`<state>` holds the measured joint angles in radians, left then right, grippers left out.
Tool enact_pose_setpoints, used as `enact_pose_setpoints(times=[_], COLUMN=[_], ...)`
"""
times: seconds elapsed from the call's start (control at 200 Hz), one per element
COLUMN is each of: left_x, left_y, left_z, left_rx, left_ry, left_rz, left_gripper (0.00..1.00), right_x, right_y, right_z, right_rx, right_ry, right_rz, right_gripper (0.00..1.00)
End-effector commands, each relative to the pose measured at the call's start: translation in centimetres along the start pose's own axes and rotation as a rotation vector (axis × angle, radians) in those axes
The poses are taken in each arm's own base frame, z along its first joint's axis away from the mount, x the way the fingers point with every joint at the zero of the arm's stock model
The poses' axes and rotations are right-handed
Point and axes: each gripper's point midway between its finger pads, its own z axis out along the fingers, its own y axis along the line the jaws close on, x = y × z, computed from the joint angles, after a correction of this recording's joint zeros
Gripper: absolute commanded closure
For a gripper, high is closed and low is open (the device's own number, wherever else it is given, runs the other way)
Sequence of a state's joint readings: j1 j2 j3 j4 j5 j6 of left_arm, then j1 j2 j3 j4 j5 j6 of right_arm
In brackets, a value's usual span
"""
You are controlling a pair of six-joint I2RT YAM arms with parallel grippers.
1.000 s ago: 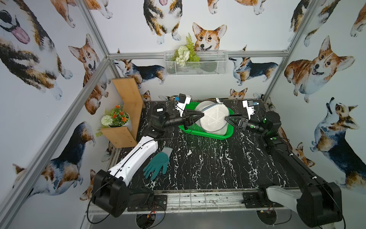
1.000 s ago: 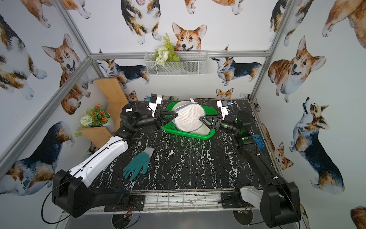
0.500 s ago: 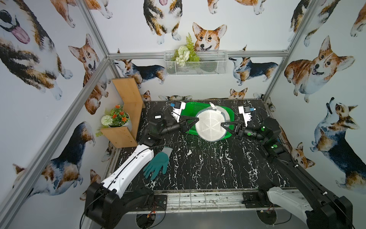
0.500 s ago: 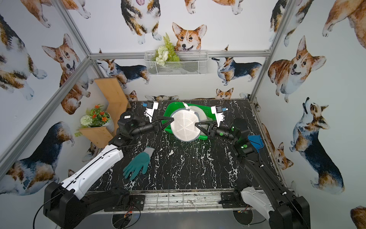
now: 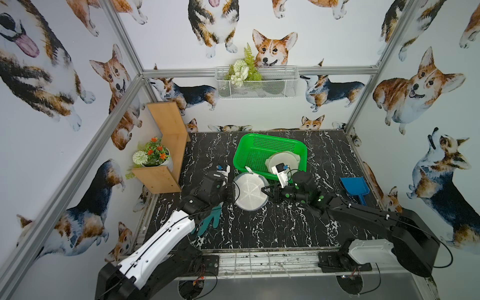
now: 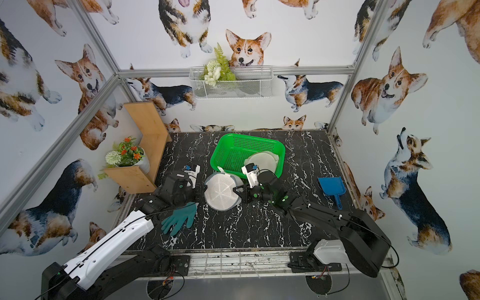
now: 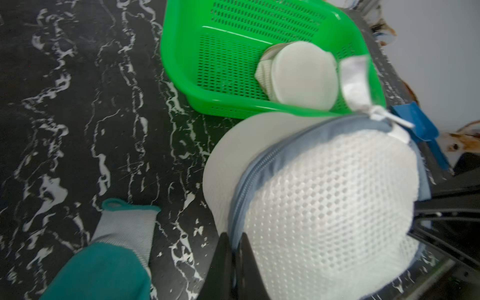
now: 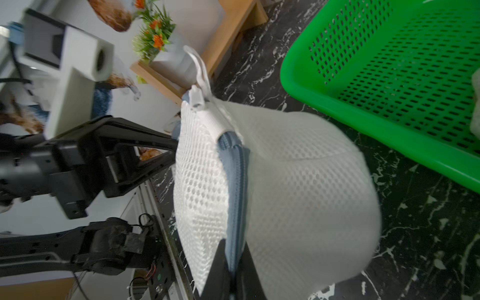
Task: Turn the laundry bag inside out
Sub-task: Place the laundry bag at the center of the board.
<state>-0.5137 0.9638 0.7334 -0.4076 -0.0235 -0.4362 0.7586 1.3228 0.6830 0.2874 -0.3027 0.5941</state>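
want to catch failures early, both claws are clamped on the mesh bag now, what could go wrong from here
The left gripper and right gripper each pinch only the thin blue-grey zipper edge of the laundry bag; pulling to invert it could let that edge slip out.
The bag hangs close to the near rim of the green basket, so it might snag or shove it.
The teal glove lies beside the left arm and could get dragged.

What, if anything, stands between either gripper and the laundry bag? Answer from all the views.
Nothing visible does. The left gripper and the right gripper are each shut on the grey zipper rim of the laundry bag, on opposite sides. The teal glove and green basket lie apart from both grips.
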Motion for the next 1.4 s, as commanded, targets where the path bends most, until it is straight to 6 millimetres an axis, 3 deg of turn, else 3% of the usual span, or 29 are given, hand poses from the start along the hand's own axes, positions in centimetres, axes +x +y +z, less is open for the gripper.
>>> enact_pose_setpoints(times=[0.0, 0.04, 0.065, 0.27, 0.39, 0.5, 0.586, 0.606, 0.666, 0.846, 0.931, 1.056, 1.176, 1.321, 1.396], left_x=[-0.2, -0.2, 1.3, 3.8, 4.0, 2.1, 0.4, -1.3, -3.3, -9.0, -11.7, -15.0, -17.4, -19.0, -19.3], left_y=[3.4, 3.3, 3.9, 4.1, 4.1, 3.9, 4.4, 4.0, 4.4, 4.1, 2.9, 0.7, -1.4, -3.9, -4.7], left_z=[-0.3, -0.4, 0.1, 1.6, 2.5, 2.4, 1.8, 1.1, 0.0, -3.7, -4.7, -4.6, -2.5, 1.0, 2.7], left_rx=[-0.191, -0.186, -0.201, -0.180, -0.176, -0.190, -0.250, -0.253, -0.304, -0.367, -0.326, -0.207, -0.074, 0.045, 0.081], left_ry=[-0.034, -0.036, -0.006, 0.059, 0.064, 0.027, -0.006, -0.046, -0.094, -0.224, -0.291, -0.374, -0.394, -0.377, -0.358], left_rz=[-0.069, -0.078, -0.079, -0.073, -0.073, -0.049, -0.020, -0.019, -0.005, 0.085, 0.129, 0.156, 0.146, 0.165, 0.167], left_gripper=[1.00, 1.00, 1.00, 1.00, 0.74, 0.49, 0.32, 0.29, 0.21, 0.16, 0.15, 0.14, 0.15, 0.20, 0.23], right_x=[1.6, 2.3, 2.7, 5.0, 5.8, 4.8, 3.5, 3.2, 2.2, -0.5, -3.1, -8.7, -13.1, -13.9, -14.1], right_y=[-1.9, -2.2, -2.5, -4.6, -6.3, -6.5, -6.1, -5.9, -5.0, -0.7, -0.5, -4.1, -8.3, -13.9, -15.8], right_z=[1.8, 2.6, 3.0, 5.3, 5.8, 5.6, 5.2, 5.1, 4.6, 1.5, -0.7, -4.3, -6.6, -6.7, -5.9], right_rx=[0.089, 0.101, 0.110, 0.208, 0.285, 0.322, 0.333, 0.329, 0.307, 0.168, 0.166, 0.332, 0.529, 0.723, 0.767], right_ry=[0.037, 0.059, 0.075, 0.171, 0.211, 0.198, 0.173, 0.167, 0.150, 0.094, 0.041, -0.082, -0.139, -0.047, 0.005], right_rz=[0.013, 0.026, 0.033, 0.050, 0.039, -0.002, -0.055, -0.068, -0.112, -0.245, -0.218, -0.127, -0.065, 0.059, 0.081], right_gripper=[1.00, 1.00, 1.00, 0.98, 0.82, 0.56, 0.41, 0.39, 0.33, 0.26, 0.26, 0.28, 0.31, 0.30, 0.26])
